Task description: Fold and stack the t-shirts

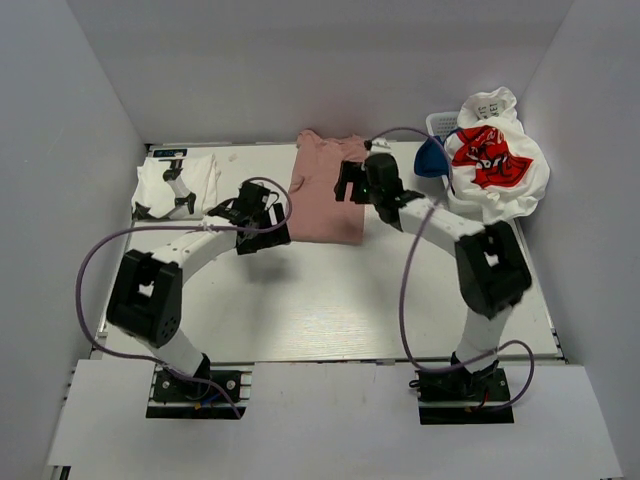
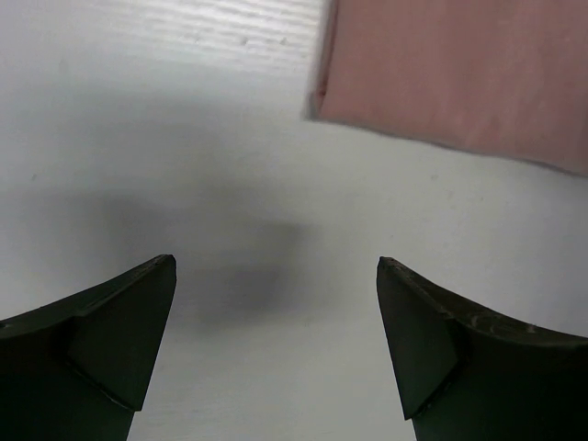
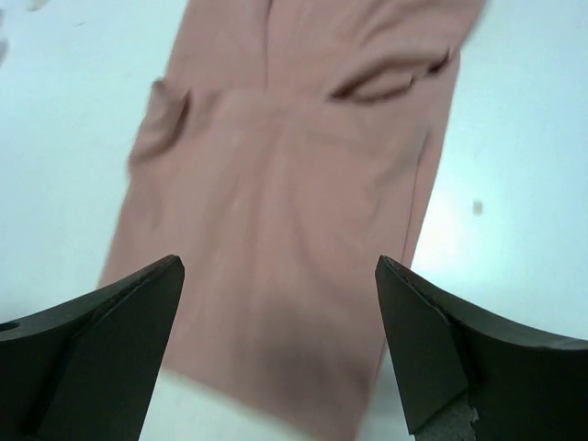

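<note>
The dusty-pink t-shirt [image 1: 326, 195] lies flat at the middle of the worktop's [image 1: 330, 300] far edge. It is folded lengthways into a narrow strip that runs from the far edge toward the centre. In the right wrist view its cloth [image 3: 294, 184] shows a sleeve tucked in on each side and a few soft creases.

The right hand [image 1: 352, 183] hangs over the strip's right side with its fingers spread wide. They grip nothing, and the pink cloth fills the gap between them [image 3: 278, 262].

The left hand [image 1: 268, 222] sits just beside the strip's near-left corner. Its fingers are also spread apart and hold nothing [image 2: 276, 262]. Bare worktop [image 2: 138, 138] lies under them, and the corner of the pink cloth [image 2: 459, 73] shows just beyond the fingertips, to the right.

A white t-shirt [image 1: 178, 183] with dark print lies roughly folded in the far-left corner, well apart from the pink one.

In the far-right corner, a white t-shirt with a red graphic [image 1: 495, 160] is heaped in a loose mound on a white slotted basket [image 1: 440, 122]. A bunched blue cloth [image 1: 432, 160] lies against the left side of that mound. Whether it is inside the basket cannot be told.
</note>
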You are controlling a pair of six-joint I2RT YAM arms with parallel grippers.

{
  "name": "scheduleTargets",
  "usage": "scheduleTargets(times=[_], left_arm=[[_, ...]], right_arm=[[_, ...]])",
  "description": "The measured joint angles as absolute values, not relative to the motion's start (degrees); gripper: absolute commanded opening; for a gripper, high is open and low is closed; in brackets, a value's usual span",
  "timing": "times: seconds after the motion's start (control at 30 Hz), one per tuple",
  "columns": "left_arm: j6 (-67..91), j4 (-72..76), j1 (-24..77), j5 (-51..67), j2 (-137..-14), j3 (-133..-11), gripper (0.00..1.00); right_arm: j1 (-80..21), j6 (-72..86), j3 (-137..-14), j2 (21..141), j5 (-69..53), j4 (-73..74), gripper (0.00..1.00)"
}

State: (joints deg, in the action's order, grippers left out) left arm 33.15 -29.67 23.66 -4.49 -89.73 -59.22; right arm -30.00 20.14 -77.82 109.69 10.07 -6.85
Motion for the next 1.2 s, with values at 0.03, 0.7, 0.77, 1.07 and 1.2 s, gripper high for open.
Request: scheduleTargets(times=[0.03, 0.7, 0.77, 1.07, 1.2], left_arm=[[32.27, -29.21, 23.66, -4.08, -91.96, -61.30, 1.00], [27.40, -26.20, 23.49, 3.81, -113.58, -76.47, 0.35], [27.42, -25.34, 23.33, 4.91, -114.02, -76.60, 0.35], [28.60, -24.40, 23.24, 5.45, -114.69, -77.54, 0.48], [29.15, -24.16, 23.20, 4.84, -114.50, -77.36, 0.50]], right_arm=[[-30.04, 21.43, -74.00, 105.91, 9.13, -7.49, 0.90], [-29.58, 32.62, -60.38, 101.80, 3.64, 3.33, 0.85], [-29.58, 33.15, -60.23, 102.35, 3.64, 3.29, 0.85], [-29.26, 34.87, -61.43, 105.27, 2.92, 1.10, 0.78], [-29.21, 35.70, -62.13, 106.48, 2.74, -0.19, 0.65]])
